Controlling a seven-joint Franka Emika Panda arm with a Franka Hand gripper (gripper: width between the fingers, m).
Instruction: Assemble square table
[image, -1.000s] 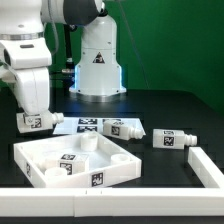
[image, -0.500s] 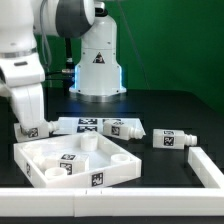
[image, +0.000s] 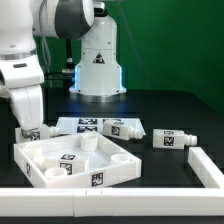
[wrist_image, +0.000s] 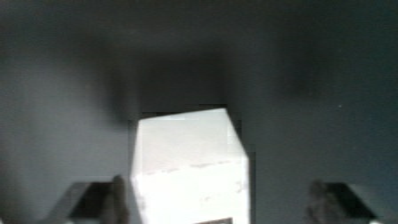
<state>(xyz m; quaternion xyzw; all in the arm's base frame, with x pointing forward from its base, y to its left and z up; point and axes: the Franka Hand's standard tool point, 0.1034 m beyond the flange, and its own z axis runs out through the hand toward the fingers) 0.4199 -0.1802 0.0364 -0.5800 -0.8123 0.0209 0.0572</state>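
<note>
The square table top lies at the front in the exterior view, rim up, with tags inside and on its wall. A short white cylinder stands at its far corner. Two tagged legs lie behind it. A third tagged leg lies at the exterior view's left, under my arm. My gripper is down over that leg. In the wrist view the leg sits between the spread fingers, close to one and apart from the other. The gripper is open.
The marker board lies flat behind the top, between the legs. A long white rail runs along the front edge, and another piece lies at the exterior view's right. The robot base stands at the back.
My arm has come down and toward the exterior view's left over the leg. The leg's tag now shows slightly nearer the front. The other parts have not moved.
</note>
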